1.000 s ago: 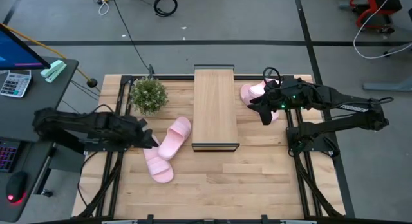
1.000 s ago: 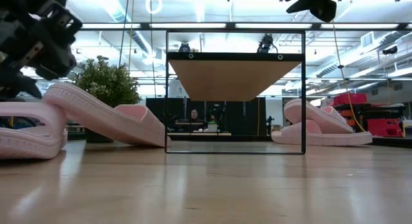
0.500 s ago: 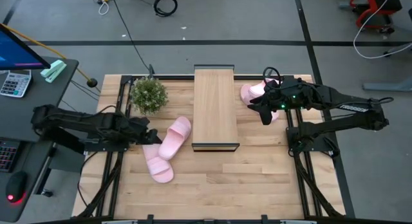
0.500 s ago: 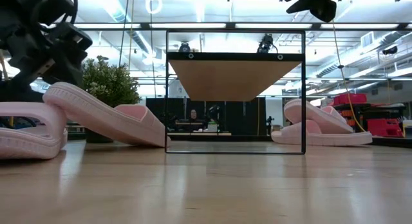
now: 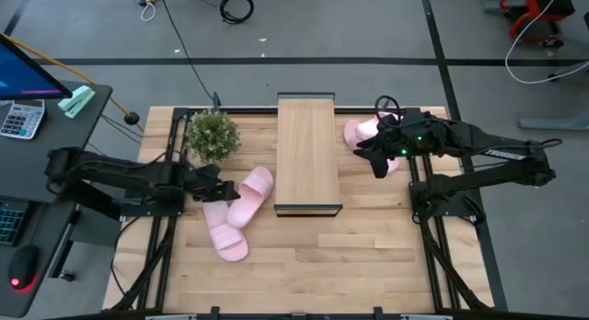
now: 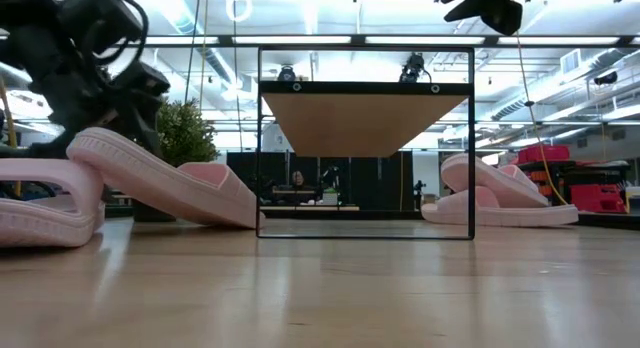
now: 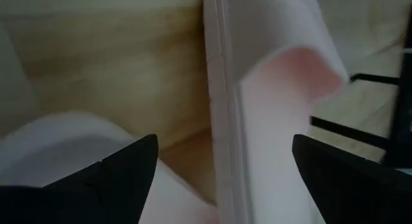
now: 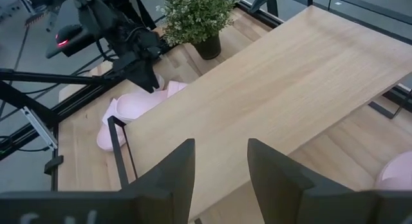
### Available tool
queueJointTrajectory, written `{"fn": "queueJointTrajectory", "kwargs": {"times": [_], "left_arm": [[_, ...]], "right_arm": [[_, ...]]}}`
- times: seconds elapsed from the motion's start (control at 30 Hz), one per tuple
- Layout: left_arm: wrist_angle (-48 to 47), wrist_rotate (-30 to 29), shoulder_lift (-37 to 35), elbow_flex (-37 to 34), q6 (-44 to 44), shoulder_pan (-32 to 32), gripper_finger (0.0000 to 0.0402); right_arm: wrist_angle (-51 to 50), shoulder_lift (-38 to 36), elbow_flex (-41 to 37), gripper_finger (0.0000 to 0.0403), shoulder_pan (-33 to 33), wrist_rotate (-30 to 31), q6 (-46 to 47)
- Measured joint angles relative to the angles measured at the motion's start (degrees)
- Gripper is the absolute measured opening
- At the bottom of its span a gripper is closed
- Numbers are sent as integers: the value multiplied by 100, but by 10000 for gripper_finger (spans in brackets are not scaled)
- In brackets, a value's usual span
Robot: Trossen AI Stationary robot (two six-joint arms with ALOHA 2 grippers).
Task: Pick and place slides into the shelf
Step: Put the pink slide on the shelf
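Overhead looking down, table-level facing room, 2 close wrist views

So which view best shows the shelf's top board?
The right wrist view: the shelf fills it, its wood top seen lengthwise, black frame at one end. The high view shows the shelf whole but small. The low view sees only its underside and frame. The left wrist view shows just thin black bars.

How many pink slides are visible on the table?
4. Two lie left of the shelf: one slide resting across another, by the open left gripper. Two more sit stacked right of it, partly hidden under the right gripper.
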Motion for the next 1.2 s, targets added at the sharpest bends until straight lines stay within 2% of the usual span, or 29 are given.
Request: {"fn": "queueJointTrajectory", "kwargs": {"times": [0.17,0.37,0.73,0.9,1.03,1.2], "left_arm": [[378,176,458,0,303,246,366],[1460,630,976,7,373,438,366],[1784,994,1789,2,488,446,365],[2433,1025,1977,2,451,444,356],[2513,1024,2113,0,424,444,323],[2516,1017,2139,0,304,444,234]], "right_arm": [[3,85,-2,149,1,0,28],[5,227,-2,149,2,-2,127],[9,282,-2,149,4,-2,128],[10,282,-2,149,2,-2,128],[13,282,-2,149,2,-2,129],[13,282,-2,149,2,-2,129]]}}
